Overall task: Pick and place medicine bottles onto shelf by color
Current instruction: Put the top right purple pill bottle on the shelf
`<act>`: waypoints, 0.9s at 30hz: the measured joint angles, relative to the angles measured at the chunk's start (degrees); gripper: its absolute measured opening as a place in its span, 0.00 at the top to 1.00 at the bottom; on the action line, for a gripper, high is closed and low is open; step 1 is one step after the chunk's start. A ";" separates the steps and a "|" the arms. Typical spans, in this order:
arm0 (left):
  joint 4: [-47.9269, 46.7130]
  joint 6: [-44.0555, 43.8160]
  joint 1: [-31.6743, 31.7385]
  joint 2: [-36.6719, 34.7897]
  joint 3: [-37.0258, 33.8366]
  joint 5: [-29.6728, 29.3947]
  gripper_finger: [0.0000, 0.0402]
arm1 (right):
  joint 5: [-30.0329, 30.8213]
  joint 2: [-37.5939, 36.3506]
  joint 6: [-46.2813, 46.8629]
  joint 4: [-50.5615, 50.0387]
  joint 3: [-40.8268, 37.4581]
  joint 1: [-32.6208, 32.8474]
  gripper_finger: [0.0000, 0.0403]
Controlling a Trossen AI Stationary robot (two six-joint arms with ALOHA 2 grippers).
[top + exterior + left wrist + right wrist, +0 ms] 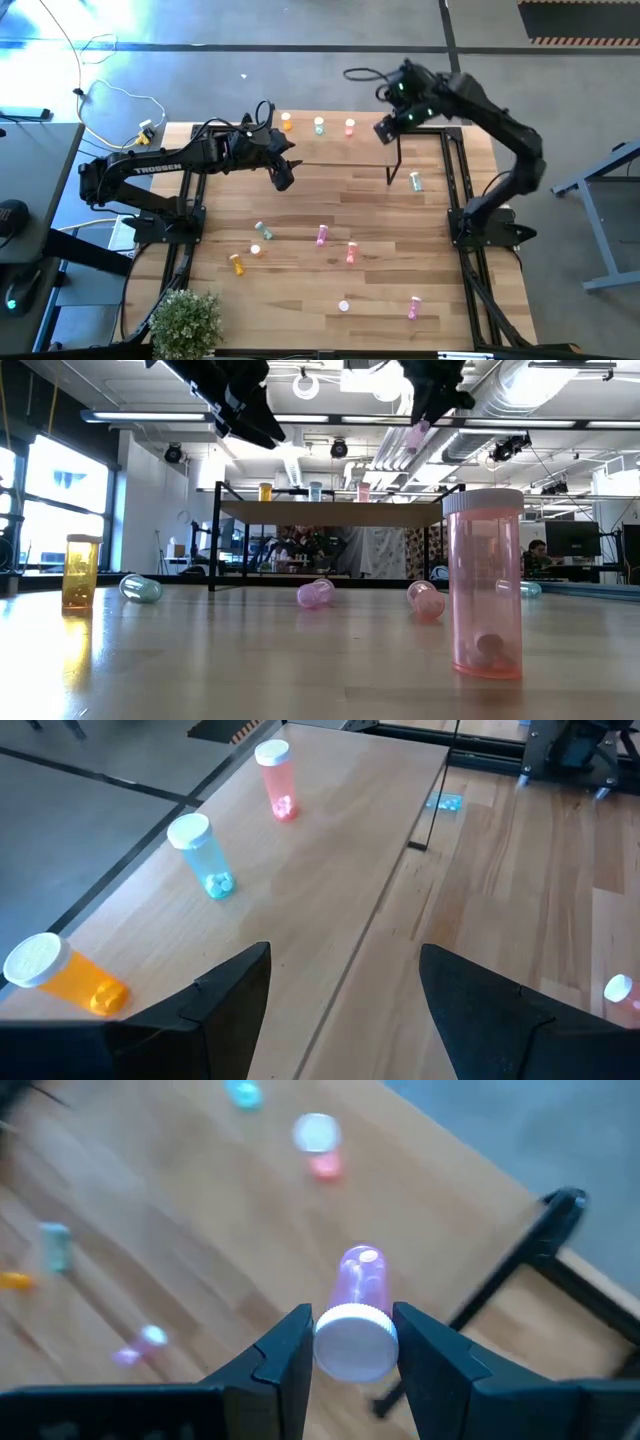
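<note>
Right end effector [352, 1342] is pinching a pink bottle [357, 1312] by its cap over the shelf [400, 140], so a crooked release could tip it off the edge, while the left end effector [340, 995] hangs spread and empty.

— Colours on the light-wood shelf [330, 840]?
— An orange bottle [62, 976], a pale blue-green bottle [204, 855], a salmon-red bottle [276, 780], all white-capped

— And between the dark fingers [268, 1365]?
— A pink bottle [357, 1315], white cap
</note>
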 joint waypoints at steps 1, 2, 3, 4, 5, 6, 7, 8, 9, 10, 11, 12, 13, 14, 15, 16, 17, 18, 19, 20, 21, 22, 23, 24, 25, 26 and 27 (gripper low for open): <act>0.00 -0.02 0.00 0.00 0.00 0.00 0.39 | -0.55 1.76 -1.78 -1.93 1.95 -1.29 0.69; 0.00 -0.02 0.00 0.00 0.00 0.00 0.39 | -1.33 3.52 -3.52 -3.68 3.76 -2.41 0.69; 0.00 -0.02 0.00 0.00 0.00 0.00 0.39 | -2.12 5.20 -5.16 -5.35 5.41 -3.40 0.69; 0.00 -0.02 0.00 0.00 0.00 -0.02 0.39 | -2.74 6.77 -6.73 -6.85 6.93 -4.18 0.69; 0.00 -0.02 0.00 0.00 0.00 -0.02 0.39 | -3.12 8.29 -7.94 -8.21 8.31 -4.77 0.69; 0.00 -0.02 0.00 0.00 0.00 -0.04 0.39 | -3.26 9.78 -9.05 -9.54 9.67 -5.22 0.69; 0.00 -0.03 0.00 0.00 0.00 -0.04 0.39 | -3.34 11.21 -10.14 -10.50 10.91 -5.54 0.69; 0.00 -0.02 0.00 0.00 0.00 -0.04 0.39 | -3.47 12.46 -11.15 -10.43 11.78 -5.72 0.69; 0.00 -0.02 -0.01 0.00 0.00 -0.04 0.39 | -3.87 13.55 -12.07 -10.13 12.37 -5.86 0.69; 0.02 -0.02 -0.01 0.00 0.00 -0.05 0.39 | -4.36 14.55 -12.97 -10.15 12.99 -5.96 0.69; 0.00 -0.03 0.00 0.00 0.00 -0.09 0.39 | -4.58 15.65 -13.64 -10.17 13.83 -5.96 0.69; 0.01 -0.04 0.00 0.00 0.00 -0.17 0.39 | -4.59 16.64 -14.39 -10.17 14.53 -5.94 0.69; 0.01 -0.04 0.00 0.00 0.00 -0.21 0.39 | -4.55 17.59 -14.81 -10.29 14.97 -5.93 0.69; 0.02 -0.04 0.00 0.00 0.00 -0.35 0.39 | -4.49 18.38 -15.09 -10.33 15.05 -5.95 0.69; 0.02 -0.04 0.00 0.00 0.00 -0.48 0.39 | -4.51 19.14 -15.78 -10.38 15.05 -6.02 0.69; 0.02 -0.03 0.00 0.00 0.00 -0.64 0.39 | -4.56 19.84 -16.36 -10.36 15.05 -6.02 0.69; 0.02 -0.04 0.00 0.00 0.00 -0.70 0.39 | -4.58 20.29 -16.58 -10.37 15.05 -6.02 0.69; 0.02 -0.04 0.00 0.00 0.00 -0.78 0.39 | -4.56 20.58 -16.69 -10.38 15.05 -6.02 0.69; 0.02 -0.03 0.00 0.00 0.00 -0.81 0.39 | -4.56 20.75 -16.68 -10.38 15.05 -6.02 0.69; 0.02 -0.04 0.00 0.00 0.00 -0.83 0.39 | -4.54 20.89 -16.60 -10.38 15.05 -6.07 0.69; 0.02 -0.04 0.00 0.00 0.00 -0.81 0.39 | -4.54 21.05 -16.47 -10.38 15.05 -6.15 0.69; 0.02 -0.04 0.00 0.00 0.00 -0.81 0.39 | -4.52 21.18 -16.23 -10.38 15.05 -6.28 0.69; 0.02 -0.04 -0.02 0.00 0.00 -0.81 0.39 | -4.38 21.20 -16.19 -10.38 15.05 -6.30 0.69; 0.02 -0.04 0.00 0.00 0.00 -0.81 0.39 | -4.21 21.20 -16.08 -10.38 15.05 -6.38 0.69; 0.02 -0.03 0.00 0.00 0.00 -0.83 0.39 | -3.83 21.18 -16.03 -10.38 15.05 -6.49 0.69; 0.02 -0.02 0.00 0.00 0.00 -0.90 0.39 | -3.43 21.18 -15.98 -10.38 15.05 -6.63 0.69; 0.02 -0.02 -0.02 0.00 0.00 -1.18 0.39 | -3.24 21.18 -15.96 -10.38 15.05 -6.81 0.69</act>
